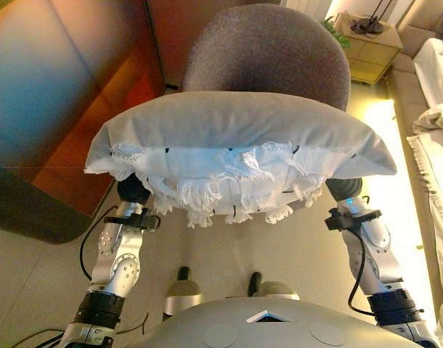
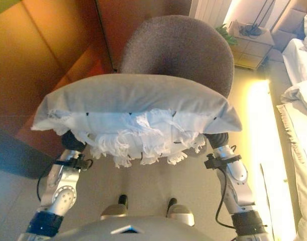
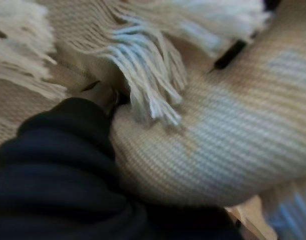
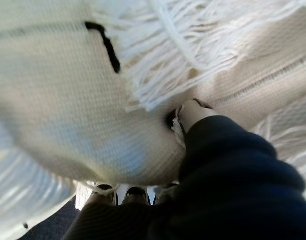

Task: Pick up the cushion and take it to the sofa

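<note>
A pale grey cushion (image 1: 236, 134) with white fringe on its underside is held up off the floor between my two hands, level and spanning most of the view. My left hand (image 1: 134, 190) sits under its left end; the dark cover (image 3: 57, 165) and the thumb's pale tip show against the woven cloth (image 3: 218, 140). At the cushion's right end my right hand (image 1: 344, 190) grips it. There a bulge of the cushion (image 4: 57, 100) lies between the thumb and the dark-tipped fingers (image 4: 135, 192).
A grey upholstered chair (image 1: 268, 51) stands right behind the cushion. A bed with white covers (image 1: 435, 80) runs along the right edge. A small wooden side table (image 1: 370, 43) stands at the back right. Dark wooden panels (image 1: 76, 87) fill the left side.
</note>
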Motion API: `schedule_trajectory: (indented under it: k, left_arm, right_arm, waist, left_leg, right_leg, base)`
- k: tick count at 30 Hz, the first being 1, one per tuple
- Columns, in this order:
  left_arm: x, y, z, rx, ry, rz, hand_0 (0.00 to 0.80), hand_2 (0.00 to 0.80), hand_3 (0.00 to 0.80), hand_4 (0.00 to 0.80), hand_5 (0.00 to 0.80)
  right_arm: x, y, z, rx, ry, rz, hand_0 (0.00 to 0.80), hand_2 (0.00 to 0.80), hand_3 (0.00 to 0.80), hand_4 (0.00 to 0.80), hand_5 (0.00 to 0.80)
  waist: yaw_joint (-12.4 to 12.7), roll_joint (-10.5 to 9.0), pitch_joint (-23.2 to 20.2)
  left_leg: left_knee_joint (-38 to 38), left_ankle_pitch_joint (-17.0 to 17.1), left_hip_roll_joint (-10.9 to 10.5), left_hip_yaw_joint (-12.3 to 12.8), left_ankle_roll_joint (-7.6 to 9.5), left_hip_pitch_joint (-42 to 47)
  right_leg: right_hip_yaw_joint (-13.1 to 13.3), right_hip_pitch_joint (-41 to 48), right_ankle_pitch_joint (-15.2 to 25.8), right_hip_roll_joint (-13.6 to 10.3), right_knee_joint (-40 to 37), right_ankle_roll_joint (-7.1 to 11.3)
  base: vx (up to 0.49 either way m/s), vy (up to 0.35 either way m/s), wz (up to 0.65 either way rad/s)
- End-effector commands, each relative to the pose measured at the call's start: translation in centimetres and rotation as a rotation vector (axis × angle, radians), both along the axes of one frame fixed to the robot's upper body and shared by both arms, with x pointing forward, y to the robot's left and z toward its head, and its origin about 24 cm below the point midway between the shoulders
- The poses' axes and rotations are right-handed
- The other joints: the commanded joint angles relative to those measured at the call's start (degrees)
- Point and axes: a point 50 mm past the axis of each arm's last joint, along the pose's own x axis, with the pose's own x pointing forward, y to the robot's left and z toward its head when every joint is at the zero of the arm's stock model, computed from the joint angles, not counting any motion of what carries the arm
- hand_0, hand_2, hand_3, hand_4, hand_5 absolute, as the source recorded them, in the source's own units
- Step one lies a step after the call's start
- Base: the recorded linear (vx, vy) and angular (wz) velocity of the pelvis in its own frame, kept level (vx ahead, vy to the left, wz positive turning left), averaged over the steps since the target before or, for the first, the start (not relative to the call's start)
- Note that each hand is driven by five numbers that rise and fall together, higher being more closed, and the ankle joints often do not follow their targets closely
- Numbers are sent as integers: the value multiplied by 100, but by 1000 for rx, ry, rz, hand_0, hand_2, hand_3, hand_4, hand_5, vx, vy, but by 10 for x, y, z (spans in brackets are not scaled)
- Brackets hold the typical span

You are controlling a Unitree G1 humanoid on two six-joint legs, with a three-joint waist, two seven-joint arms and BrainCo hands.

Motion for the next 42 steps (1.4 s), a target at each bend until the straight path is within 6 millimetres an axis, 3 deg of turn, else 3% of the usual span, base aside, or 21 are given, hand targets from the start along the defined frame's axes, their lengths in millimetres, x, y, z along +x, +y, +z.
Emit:
schedule_trajectory:
  k: [1, 2, 3, 7, 10, 14, 19, 21, 22, 24, 28, 29, 30, 31, 32, 35, 37, 39, 42]
  left_arm:
    - [13, -16, 46, -85, -263, -44, 800, 800, 800, 800, 800]
    - [12, -17, 46, -77, -268, -45, 800, 800, 800, 800, 800]
    - [10, -18, 48, -54, -292, -45, 800, 800, 800, 800, 800]
    - [9, -23, 52, -49, -328, -33, 800, 800, 800, 800, 800]
    - [9, -24, 51, -55, -317, -29, 800, 800, 800, 800, 800]
    - [7, -26, 46, -58, -290, -26, 800, 800, 800, 800, 800]
    - [6, -29, 43, -71, -285, -38, 800, 800, 800, 800, 800]
    - [8, -29, 49, -71, -310, -47, 800, 800, 800, 800, 800]
    - [10, -29, 53, -57, -320, -42, 800, 800, 800, 800, 800]
    - [16, -29, 57, -42, -322, -48, 800, 800, 800, 800, 800]
    - [16, -30, 53, -1, -305, -69, 800, 800, 800, 800, 800]
    - [17, -29, 52, -1, -300, -68, 800, 800, 800, 800, 800]
    - [17, -29, 52, 1, -301, -71, 800, 800, 800, 800, 800]
    - [18, -28, 52, 35, -310, -83, 800, 800, 800, 800, 800]
    - [18, -27, 53, 42, -313, -81, 800, 800, 800, 800, 800]
    - [17, -21, 55, 59, -295, -55, 800, 800, 800, 800, 800]
    - [16, -20, 54, 54, -290, -55, 800, 800, 800, 800, 800]
    - [13, -22, 54, 51, -296, -92, 800, 800, 800, 800, 800]
    - [12, -28, 55, 56, -296, -102, 800, 800, 800, 800, 800]
  right_arm:
    - [11, 34, 58, 56, -339, 188, 800, 800, 800, 800, 800]
    - [12, 35, 58, 61, -340, 188, 800, 800, 800, 800, 800]
    - [13, 40, 59, 70, -348, 193, 800, 800, 800, 800, 800]
    - [16, 52, 60, 71, -355, 192, 800, 800, 800, 800, 800]
    - [16, 55, 62, 82, -358, 209, 800, 800, 800, 800, 800]
    - [13, 60, 58, 97, -334, 212, 800, 800, 800, 800, 800]
    - [8, 52, 50, 109, -305, 168, 800, 800, 800, 800, 800]
    - [7, 48, 55, 104, -323, 159, 800, 800, 800, 800, 800]
    - [7, 44, 55, 105, -329, 152, 800, 800, 800, 800, 800]
    - [10, 39, 55, 114, -319, 130, 800, 800, 800, 800, 800]
    - [7, 42, 51, 103, -307, 119, 800, 800, 800, 800, 800]
    - [6, 45, 50, 109, -305, 125, 800, 800, 800, 800, 800]
    - [5, 45, 49, 110, -305, 125, 800, 800, 800, 800, 800]
    - [4, 45, 48, 116, -304, 122, 800, 800, 800, 800, 800]
    - [5, 45, 49, 118, -305, 123, 800, 800, 800, 800, 800]
    - [8, 38, 51, 146, -305, 116, 800, 800, 800, 800, 800]
    - [6, 38, 52, 147, -319, 133, 800, 800, 800, 800, 800]
    - [5, 38, 51, 145, -326, 146, 800, 800, 800, 800, 800]
    - [10, 42, 51, 134, -317, 159, 800, 800, 800, 800, 800]
  waist:
    - [156, -284, 250]
    - [187, -277, 262]
    - [285, -183, 358]
    - [498, 146, 533]
    - [616, 281, 528]
    - [747, 331, 485]
    - [743, 283, 479]
    - [698, 190, 432]
    - [637, 128, 383]
    - [615, -59, 299]
    - [594, -345, 45]
    - [557, -319, 18]
    - [555, -312, 0]
    - [555, -387, -26]
    - [569, -337, -30]
    - [514, -222, 63]
    - [485, -97, 90]
    - [416, -37, 100]
    - [314, -23, 76]
  left_leg:
    - [1872, -233, -34, 179, 336, -577]
    - [1901, -258, -150, 113, 364, -658]
    - [1876, -158, -395, 11, 335, -915]
    - [797, 372, -759, -88, 265, -1275]
    - [188, 703, -885, -242, 245, -1392]
    - [-513, 708, -838, -377, 203, -1521]
    - [-513, 719, -608, -448, 18, -1910]
    - [-513, 498, -582, -248, 131, -1760]
    - [-512, 493, -563, 75, 220, -1595]
    - [80, 401, -679, 212, 405, -1521]
    - [259, 13, -954, 361, 694, -1249]
    - [249, 30, -901, 410, 716, -1198]
    - [222, 35, -899, 419, 714, -1177]
    - [158, -51, -1024, 499, 714, -1019]
    - [144, -8, -956, 538, 720, -1015]
    - [156, -180, -943, 423, 642, -751]
    - [97, -140, -825, 285, 558, -532]
    - [72, -265, -773, 221, 484, -277]
    - [101, -449, -752, 203, 401, -58]
  right_leg:
    - [175, 225, -451, 233, 369, -391]
    - [167, 217, -478, 240, 408, -392]
    - [208, 235, -578, 343, 523, -392]
    - [419, 396, -955, 751, 812, -436]
    - [639, 545, -1230, 1005, 1075, -473]
    - [760, 597, -1675, 1176, 1936, -450]
    - [616, 770, -2181, 967, 2549, -357]
    - [516, 826, -2069, 734, 2752, -207]
    - [434, 856, -1772, 553, 2913, -38]
    - [357, 977, -1164, 249, 3279, 235]
    - [407, 867, -180, 133, 3795, 507]
    - [476, 691, -106, 314, 3582, 474]
    - [409, 626, -91, 338, 3499, 472]
    - [63, 530, -168, 172, 3161, 500]
    - [-49, 450, -103, 157, 3009, 458]
    - [-356, 110, -684, 92, 2126, 235]
    - [-554, -58, -632, 50, 1358, 52]
    - [-450, -164, -479, 8, 750, 3]
    - [-107, -166, 92, -175, -26, 171]
  base:
    - [64, -180, -13]
    - [93, -137, -20]
    - [93, -94, -18]
    - [230, -55, -11]
    - [417, 5, -42]
    - [601, 28, -26]
    - [696, 156, 9]
    - [767, 298, -24]
    - [619, 244, -38]
    - [837, 268, -50]
    - [715, 156, -5]
    - [494, 66, -24]
    - [557, 53, -3]
    - [386, 26, 13]
    - [498, 1, 3]
    - [300, -59, 6]
    - [225, -86, 13]
    - [276, -93, 29]
    - [306, -121, 37]
